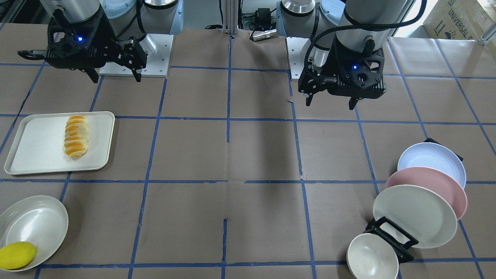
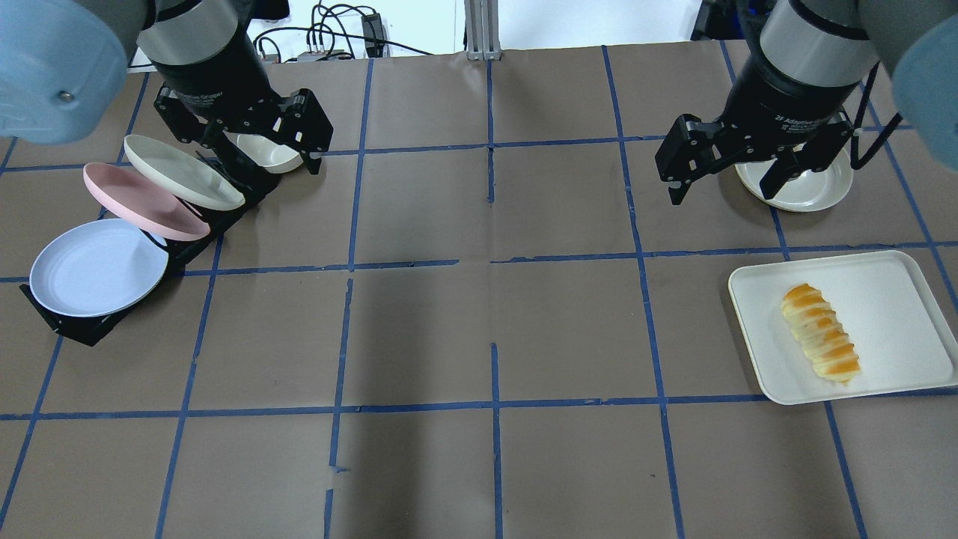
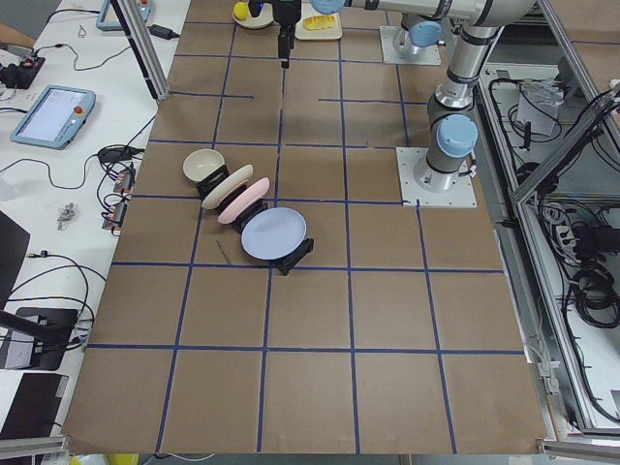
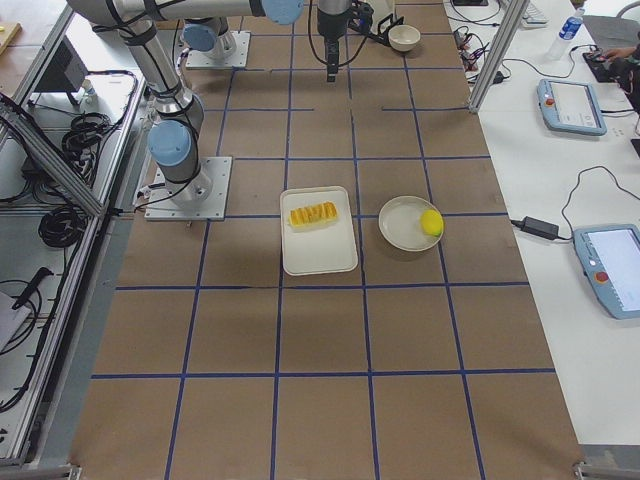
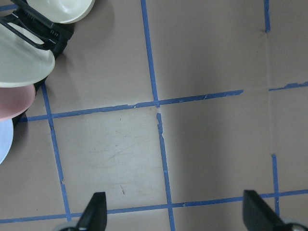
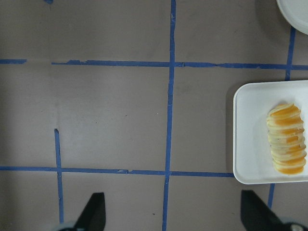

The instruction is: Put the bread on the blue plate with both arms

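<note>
The bread lies on a white tray; it also shows in the overhead view and the right wrist view. The blue plate leans in a black rack at the other end of the table, also in the front view. My right gripper is open and empty, hovering above the table, apart from the tray. My left gripper is open and empty, hovering beside the rack. In both wrist views the fingers stand wide apart over bare table.
The rack also holds a pink plate, a cream plate and a cream bowl. A yellow lemon sits in a white dish beyond the tray. Brown paper with blue tape lines covers the table.
</note>
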